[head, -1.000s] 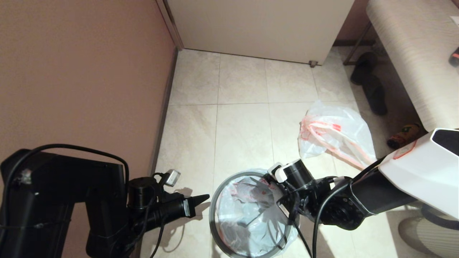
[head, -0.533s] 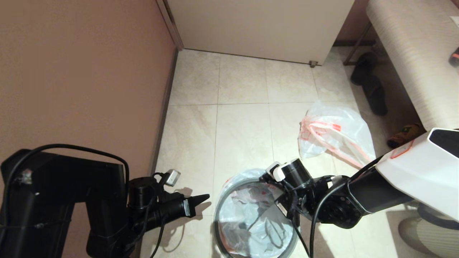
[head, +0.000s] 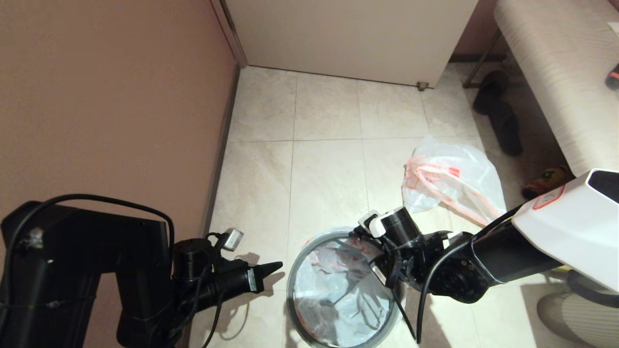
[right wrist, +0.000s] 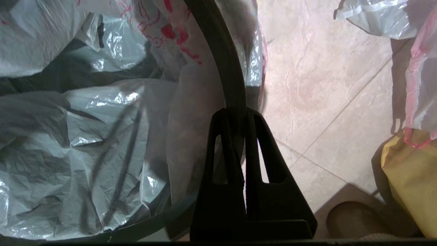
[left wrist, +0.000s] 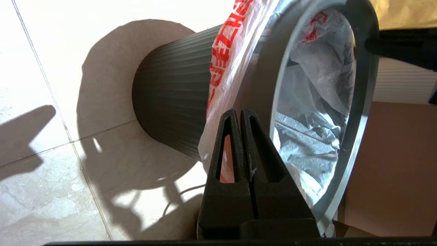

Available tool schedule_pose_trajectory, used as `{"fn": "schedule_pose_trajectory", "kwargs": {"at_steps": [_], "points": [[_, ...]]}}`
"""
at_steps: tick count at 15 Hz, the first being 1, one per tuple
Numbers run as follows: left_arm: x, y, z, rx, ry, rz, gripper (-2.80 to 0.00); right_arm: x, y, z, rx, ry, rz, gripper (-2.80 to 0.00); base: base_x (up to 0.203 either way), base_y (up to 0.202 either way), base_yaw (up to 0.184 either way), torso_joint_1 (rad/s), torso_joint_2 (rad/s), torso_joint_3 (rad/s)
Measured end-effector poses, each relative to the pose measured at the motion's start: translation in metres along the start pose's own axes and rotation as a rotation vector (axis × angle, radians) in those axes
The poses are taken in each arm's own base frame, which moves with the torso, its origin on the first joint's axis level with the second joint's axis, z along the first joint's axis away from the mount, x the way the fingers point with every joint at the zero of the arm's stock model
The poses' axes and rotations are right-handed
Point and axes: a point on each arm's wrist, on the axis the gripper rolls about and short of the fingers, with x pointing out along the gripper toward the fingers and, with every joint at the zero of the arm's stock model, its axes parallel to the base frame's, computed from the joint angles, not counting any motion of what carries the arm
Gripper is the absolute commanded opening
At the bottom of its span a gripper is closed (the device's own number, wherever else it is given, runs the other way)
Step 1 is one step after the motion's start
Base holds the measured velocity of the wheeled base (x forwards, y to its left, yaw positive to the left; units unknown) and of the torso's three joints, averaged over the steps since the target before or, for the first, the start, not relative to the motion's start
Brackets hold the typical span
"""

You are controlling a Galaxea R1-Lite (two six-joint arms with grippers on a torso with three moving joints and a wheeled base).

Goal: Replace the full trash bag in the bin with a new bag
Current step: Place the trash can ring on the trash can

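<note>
The bin (left wrist: 170,102) stands on the floor tiles close in front of me, ribbed dark outside, with a grey hoop (head: 290,285) as its rim. The full trash bag (head: 338,299), crumpled translucent white with red print, sits inside it, and its hem hangs out under the hoop (left wrist: 222,61). My right gripper (right wrist: 235,112) is shut on the hoop (right wrist: 225,68) at the bin's right side. My left gripper (head: 273,267) is shut and empty, just left of the bin and apart from it. The new bag (head: 449,179), limp with a pink drawstring, lies on the floor beyond the bin to the right.
A pink wall (head: 111,96) runs along the left and a white door (head: 348,34) closes the far end. A bench (head: 556,72) stands at the right with dark shoes (head: 498,116) under it. A yellow fabric bag (right wrist: 409,177) lies near the new bag.
My right gripper has shut on the grey hoop. The hoop and bag top shifted a little to the right with it. The left arm has not moved.
</note>
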Motion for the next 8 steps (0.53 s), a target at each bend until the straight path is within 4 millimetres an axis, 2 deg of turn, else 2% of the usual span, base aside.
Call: {"fn": "schedule_pose_trajectory", "kwargs": {"at_steps": [4,8], "points": [[0.000,0.000,-0.001,-0.001,0.002,0.001,-2.80,0.015,0.000,0.002,0.024,-0.029,-0.012,-2.80,0.000,0.000,0.000,0.000,0.00,0.000],[0.000,0.000,-0.001,-0.002,0.003,0.001,-2.80,0.030,-0.008,0.003,0.024,-0.023,-0.035,-2.80,0.000,0.000,0.000,0.000,0.00,0.000]]}}
